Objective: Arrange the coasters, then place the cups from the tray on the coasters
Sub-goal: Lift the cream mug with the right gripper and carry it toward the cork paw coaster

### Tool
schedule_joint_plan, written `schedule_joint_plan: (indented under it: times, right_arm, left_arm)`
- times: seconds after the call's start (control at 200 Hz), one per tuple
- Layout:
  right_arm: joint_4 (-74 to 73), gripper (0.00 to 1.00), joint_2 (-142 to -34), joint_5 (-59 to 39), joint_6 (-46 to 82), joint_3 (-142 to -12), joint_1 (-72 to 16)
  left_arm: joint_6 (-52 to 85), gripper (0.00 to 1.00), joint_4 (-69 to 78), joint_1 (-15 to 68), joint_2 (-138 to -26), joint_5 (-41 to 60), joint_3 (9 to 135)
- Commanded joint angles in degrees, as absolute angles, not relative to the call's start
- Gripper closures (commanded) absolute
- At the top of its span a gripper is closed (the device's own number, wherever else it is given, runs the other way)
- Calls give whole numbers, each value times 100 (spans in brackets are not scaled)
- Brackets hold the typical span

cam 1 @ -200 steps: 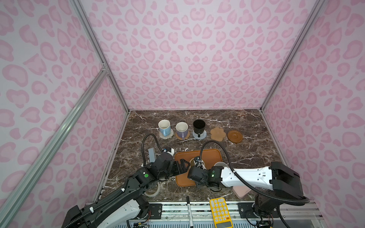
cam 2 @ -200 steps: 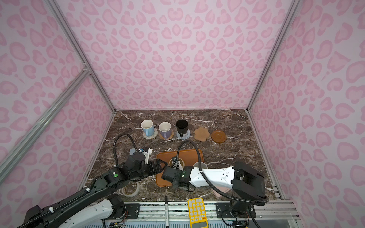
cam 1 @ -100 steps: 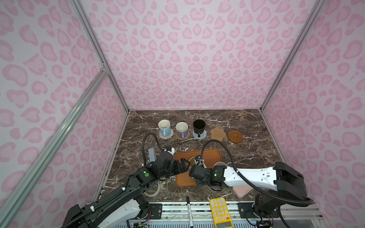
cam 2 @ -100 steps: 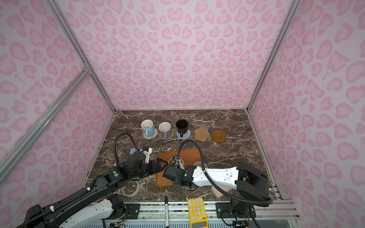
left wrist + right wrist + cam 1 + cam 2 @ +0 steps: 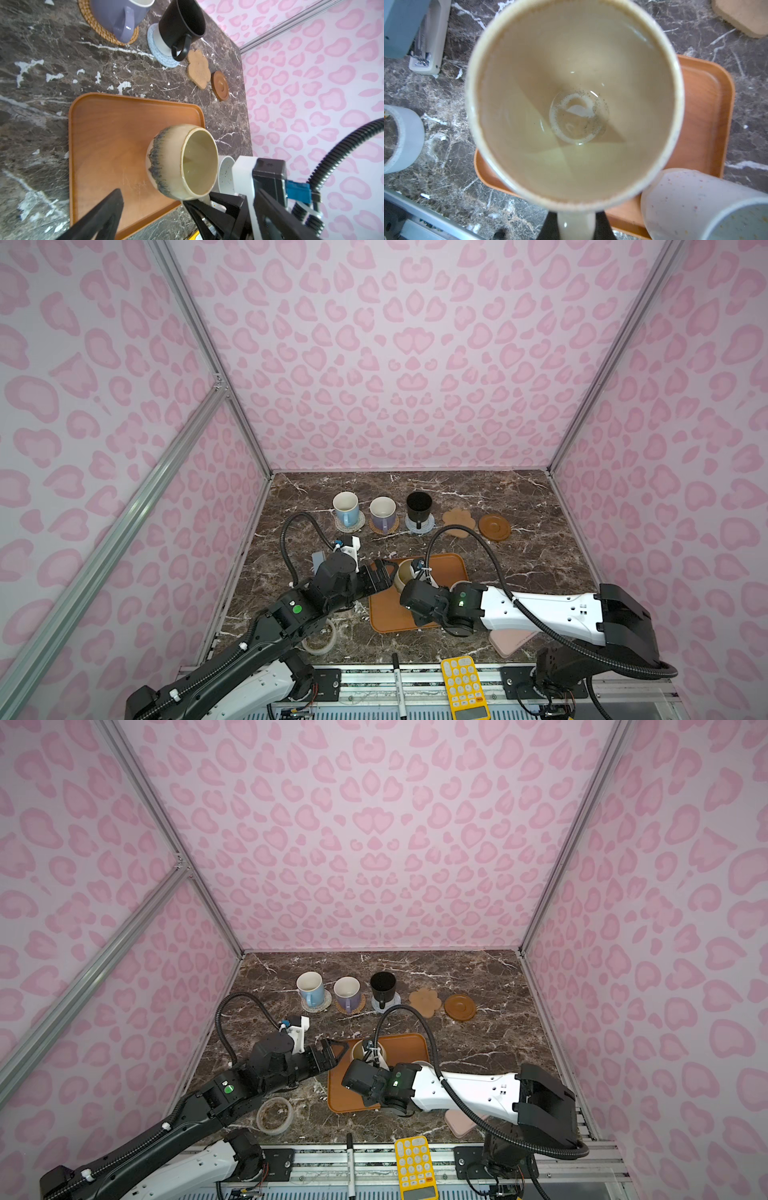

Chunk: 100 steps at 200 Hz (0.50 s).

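The right gripper (image 5: 576, 227) squeezes the cream-yellow cup (image 5: 571, 93) by its handle, maybe just above the tray (image 5: 451, 572); the left gripper (image 5: 382, 573) sits wide open at the cup's 9 o'clock

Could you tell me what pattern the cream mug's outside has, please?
The cream mug has a streaky blue-grey band, clearest in the left wrist view.

The cream-yellow cup (image 5: 574, 104), its pale inside dotted with dark specks at the bottom, fills the frame. The right gripper (image 5: 576, 228) pinches its handle (image 5: 576, 220) between two black fingers (image 5: 548, 227). Behind it lies the orange-brown tray (image 5: 704, 116), which carries the white speckled cup (image 5: 685, 199) close beside the held cup. A clear tape roll (image 5: 406, 139) and the corner of a cork coaster (image 5: 745, 14) lie on the dark marble tabletop (image 5: 446, 116).
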<state>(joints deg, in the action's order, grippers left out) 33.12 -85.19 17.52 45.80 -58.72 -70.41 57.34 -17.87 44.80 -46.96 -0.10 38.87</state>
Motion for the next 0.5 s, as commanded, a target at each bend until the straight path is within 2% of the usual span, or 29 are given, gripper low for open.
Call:
schedule_joint_plan:
  times: [0.0, 0.23, 0.495]
  right_arm:
    - [3262, 100, -8404, 2131, 4372, -6022, -6953]
    - [3410, 100, -8002, 2135, 4118, -6149, -6531]
    - [3464, 100, -7510, 1811, 3804, -6077, -5687]
  left_arm:
    - [5721, 4, -1868, 4473, -4693, -247, 4120]
    - [5717, 3, -1790, 4466, -4921, -436, 4513]
    - [5452, 3, -1658, 4465, -5784, -222, 5172]
